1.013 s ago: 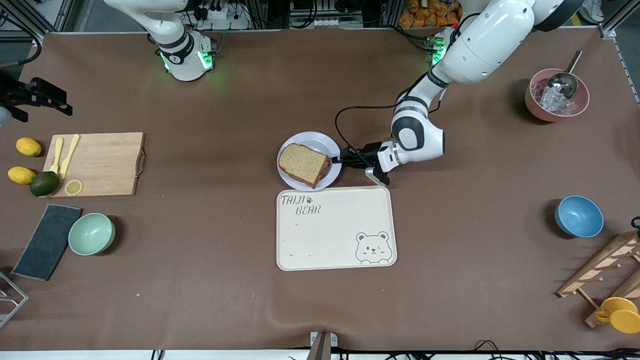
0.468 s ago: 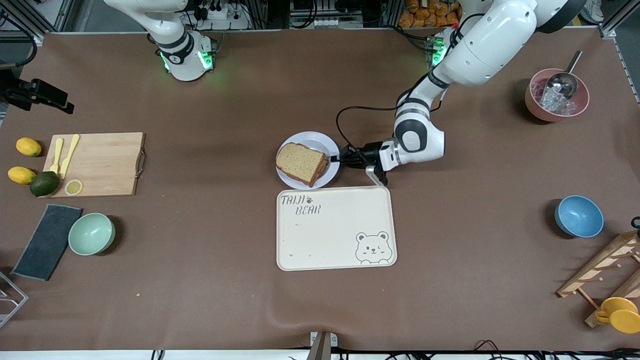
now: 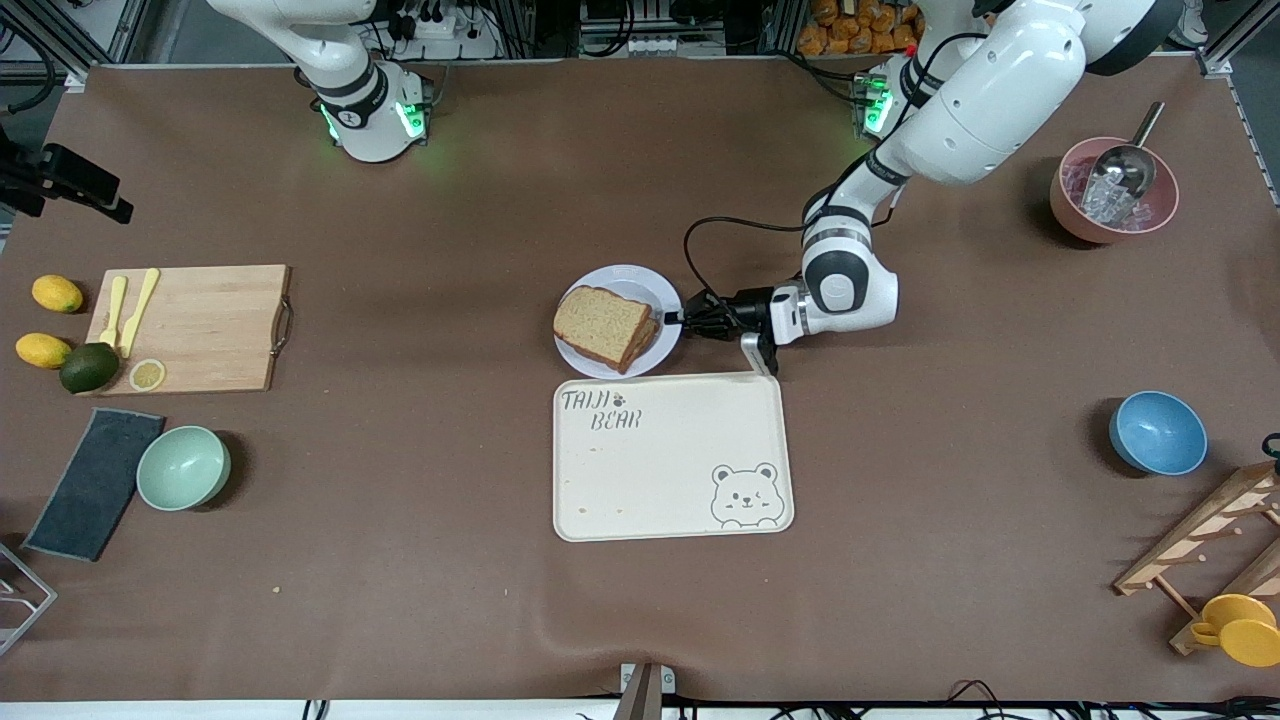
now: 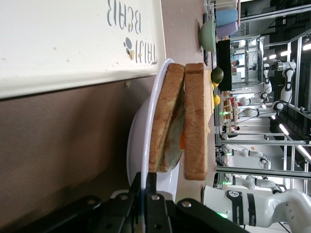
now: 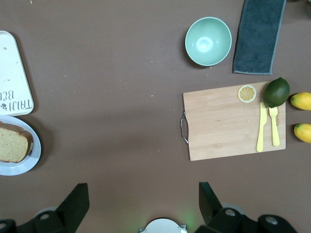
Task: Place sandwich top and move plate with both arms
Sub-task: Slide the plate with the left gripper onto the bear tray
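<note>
Brown cloth covered a long table with two white robot arms based along its far edge. At the right arm's end lay a wooden cutting board [image 3: 190, 328] with a yellow knife and fork on it, and nearer the front camera a mint-green bowl [image 3: 183, 467]. The right gripper [image 5: 141, 206] hung high over that end beside the board, fingers spread wide and holding nothing; this arm waited.

At the table's middle sat the plate [image 3: 622, 283], just beyond the edge of a cream bear-printed tray [image 3: 670, 460] that lay nearer the front camera. The sandwich top [image 3: 600, 322] already lay on the plate, stacked on a lower slice with a filling between them (the left wrist view showed a glimpse of orange, probably egg yolk). The left gripper [image 3: 672, 320] reached in low from the left arm's end, its jaws pinched shut on the plate's rim.

Towards the left arm's end stood a pink bowl [image 3: 1113, 190] holding a metal scoop, and a blue bowl [image 3: 1157, 432] nearer the front camera.

The bread step looked done, so moving the plate was likely in hand. One rim pinch would tip it easily, so the move should stay slow and level, so the top slice does not slide, with the right gripper taking the free rim first.
</note>
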`<state>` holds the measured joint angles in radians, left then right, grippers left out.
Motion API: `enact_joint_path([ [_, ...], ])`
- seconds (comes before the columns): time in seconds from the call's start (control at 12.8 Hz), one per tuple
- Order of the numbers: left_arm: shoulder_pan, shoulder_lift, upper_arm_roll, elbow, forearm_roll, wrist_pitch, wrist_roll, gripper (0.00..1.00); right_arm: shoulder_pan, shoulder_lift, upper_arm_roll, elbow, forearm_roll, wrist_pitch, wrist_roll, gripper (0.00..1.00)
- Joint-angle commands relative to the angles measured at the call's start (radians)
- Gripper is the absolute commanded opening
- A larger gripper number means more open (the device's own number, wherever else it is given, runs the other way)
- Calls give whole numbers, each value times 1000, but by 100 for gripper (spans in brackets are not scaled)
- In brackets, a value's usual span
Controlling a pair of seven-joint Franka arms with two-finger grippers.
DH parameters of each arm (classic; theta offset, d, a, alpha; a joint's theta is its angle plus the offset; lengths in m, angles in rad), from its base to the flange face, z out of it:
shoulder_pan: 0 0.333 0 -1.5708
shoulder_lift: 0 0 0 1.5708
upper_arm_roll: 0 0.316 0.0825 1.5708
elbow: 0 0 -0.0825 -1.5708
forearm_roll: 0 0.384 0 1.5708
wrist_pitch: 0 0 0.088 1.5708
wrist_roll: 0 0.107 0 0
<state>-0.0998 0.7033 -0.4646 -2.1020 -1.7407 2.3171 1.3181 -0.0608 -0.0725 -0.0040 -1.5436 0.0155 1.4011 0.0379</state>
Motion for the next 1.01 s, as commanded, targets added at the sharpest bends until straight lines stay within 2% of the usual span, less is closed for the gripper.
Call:
enact_joint_path([
  [0.0, 34, -28, -17, -26, -28, -27, 4, 0, 3, 5, -1, 17, 14, -4, 24, 100],
  [0.47, 101, -136, -78, -53, -30, -28, -149, 0, 3, 13, -2, 30, 14, 1, 25, 100],
  [0.78, 264, -149, -207, -44, -28, -27, -224, 0, 4, 14, -1, 30, 21, -2, 24, 100],
  [0.94, 310, -149, -207, -33, -26, -27, -227, 0, 4, 16, -1, 30, 21, -2, 24, 100],
])
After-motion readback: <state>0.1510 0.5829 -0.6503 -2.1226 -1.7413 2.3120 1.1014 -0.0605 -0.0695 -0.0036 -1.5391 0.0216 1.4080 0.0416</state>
